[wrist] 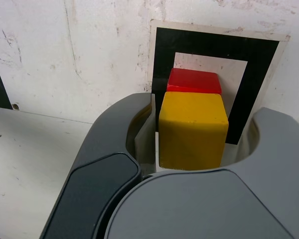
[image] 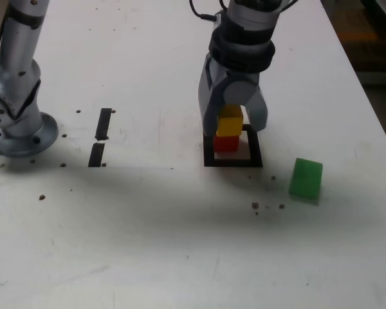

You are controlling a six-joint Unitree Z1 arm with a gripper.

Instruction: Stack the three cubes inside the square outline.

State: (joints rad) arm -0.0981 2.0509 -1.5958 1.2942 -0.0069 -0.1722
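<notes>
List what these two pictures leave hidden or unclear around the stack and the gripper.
- Exterior view: the gripper covers the upper yellow cube and the far side of the square outline.
- Wrist view: the yellow cube hides most of the red cube; the green cube is out of frame.
- Neither view shows finger contact clearly.

Yellow cube (image: 229, 122) stacked upright on red cube (image: 225, 143), both inside the black square outline (image: 233, 161) near its left edge. Green cube (image: 306, 178) rests tilted outside it, toward the exterior view's right.
</notes>
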